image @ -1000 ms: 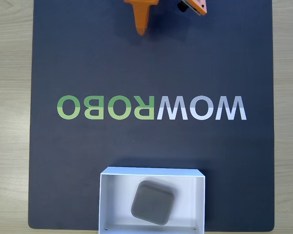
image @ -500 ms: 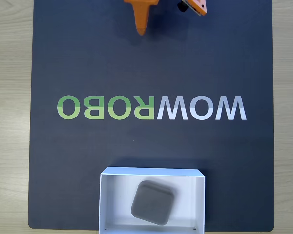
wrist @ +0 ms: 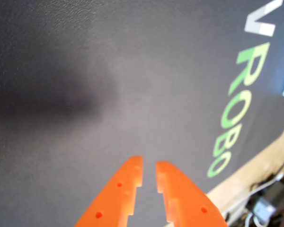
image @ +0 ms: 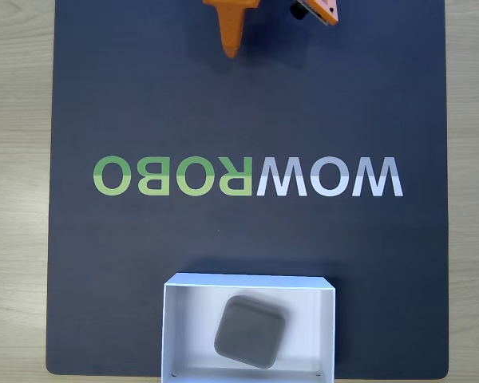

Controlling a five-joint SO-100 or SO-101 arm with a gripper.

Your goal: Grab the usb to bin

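In the fixed view the usb (image: 250, 332), a flat grey square block with rounded corners, lies turned at an angle on the floor of the bin (image: 190, 317), a shallow white box at the mat's bottom edge. My orange gripper (image: 231, 49) hangs at the top edge of that view, far from the bin, with its tip pointing down the picture. In the wrist view the gripper (wrist: 149, 163) shows its two orange fingers (wrist: 123, 189) side by side with a narrow slit between them and nothing held, over bare mat.
A dark mat (image: 144, 263) printed with green and white WOWROBO lettering (image: 247, 176) covers most of the light wooden table (image: 16, 199). In the wrist view, cables (wrist: 265, 203) lie beyond the mat's edge at the lower right.
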